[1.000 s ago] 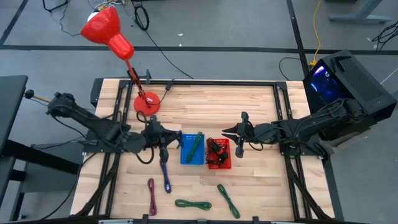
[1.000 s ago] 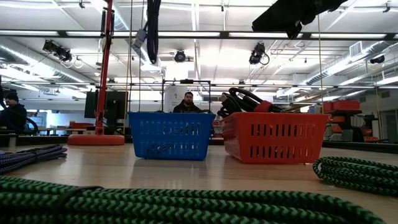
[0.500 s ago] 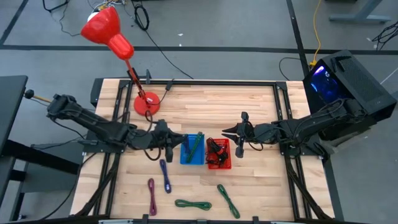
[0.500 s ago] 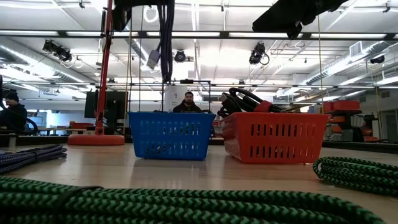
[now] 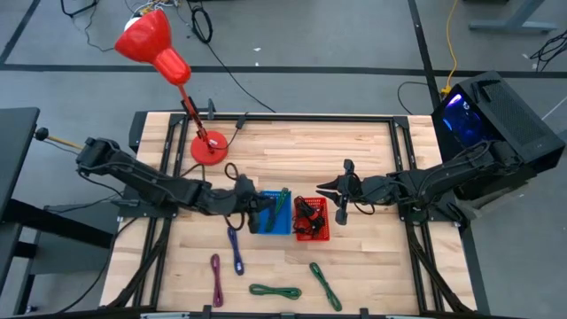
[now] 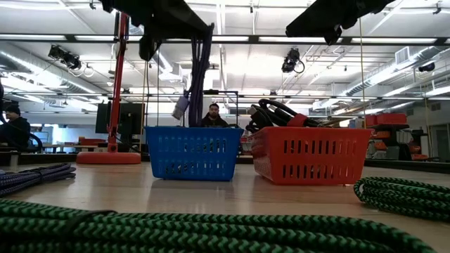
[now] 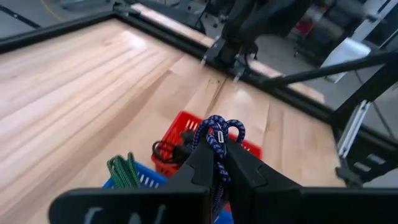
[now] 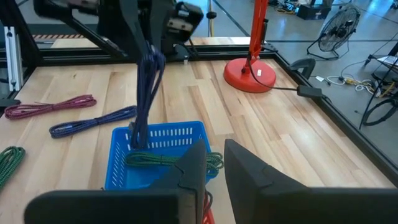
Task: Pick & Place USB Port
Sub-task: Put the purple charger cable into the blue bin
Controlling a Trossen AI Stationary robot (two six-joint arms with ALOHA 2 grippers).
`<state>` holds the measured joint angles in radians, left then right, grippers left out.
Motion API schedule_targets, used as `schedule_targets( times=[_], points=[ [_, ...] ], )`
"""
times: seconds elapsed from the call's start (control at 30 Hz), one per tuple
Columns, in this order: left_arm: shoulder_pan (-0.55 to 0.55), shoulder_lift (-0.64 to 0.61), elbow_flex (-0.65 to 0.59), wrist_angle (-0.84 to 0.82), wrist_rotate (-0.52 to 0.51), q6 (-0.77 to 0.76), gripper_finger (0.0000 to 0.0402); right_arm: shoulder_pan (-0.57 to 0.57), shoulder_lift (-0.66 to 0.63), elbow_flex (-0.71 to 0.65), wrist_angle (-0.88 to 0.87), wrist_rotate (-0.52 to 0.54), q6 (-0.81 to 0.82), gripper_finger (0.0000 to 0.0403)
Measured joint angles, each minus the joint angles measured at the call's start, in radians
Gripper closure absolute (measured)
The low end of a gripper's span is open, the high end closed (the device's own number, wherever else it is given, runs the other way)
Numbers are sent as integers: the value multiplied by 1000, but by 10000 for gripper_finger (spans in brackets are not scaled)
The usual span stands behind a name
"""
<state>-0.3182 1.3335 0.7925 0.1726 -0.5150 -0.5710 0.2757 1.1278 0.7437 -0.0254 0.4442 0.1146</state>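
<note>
My left gripper (image 5: 251, 209) is shut on a blue-purple braided cable (image 6: 200, 70) at the left edge of the blue basket (image 5: 275, 215). The cable's bundled strands hang down to the basket's rim, and a connector (image 6: 181, 107) dangles just above it. A green cable (image 8: 168, 160) lies inside that basket. The red basket (image 5: 312, 221), right beside it, holds black cables. My right gripper (image 5: 326, 189) is open and waits right of the red basket, pointing left. My left gripper pinches the looped top of the cable bundle (image 7: 217, 132) between its two fingers, and the loops stick out past the fingertips. The strands hang straight below the fingers, lifted clear of the table, with the lower end (image 8: 134, 132) at the blue basket's wall.
Loose cables lie near the table's near edge: a blue-purple one (image 5: 235, 251), a magenta one (image 5: 216, 279) and two green ones (image 5: 275, 290) (image 5: 325, 285). A red lamp's base (image 5: 209, 147) stands on the far left of the table. Bare wood stretches behind the baskets.
My left gripper has carried the hanging cable toward the table's right, from left of the blue basket to its left edge, and has come down. The dangling connector has sunk from high above the basket to just above its rim. The right arm has kept still.
</note>
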Motion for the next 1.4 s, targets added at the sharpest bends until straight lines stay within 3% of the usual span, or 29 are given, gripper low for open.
schedule_targets(
  times=[0.43,0.63,0.93,1.4],
  points=[
    [52,96,0,1,87,-68,382,0,0,0,-1,-17,2,344],
    [81,101,0,-40,79,-82,379,0,0,0,-24,-17,5,344],
    [141,101,0,-92,88,-152,338,0,0,0,-46,-17,12,344],
    [178,101,0,-114,94,-151,333,0,0,0,-50,-16,9,344]
  ],
)
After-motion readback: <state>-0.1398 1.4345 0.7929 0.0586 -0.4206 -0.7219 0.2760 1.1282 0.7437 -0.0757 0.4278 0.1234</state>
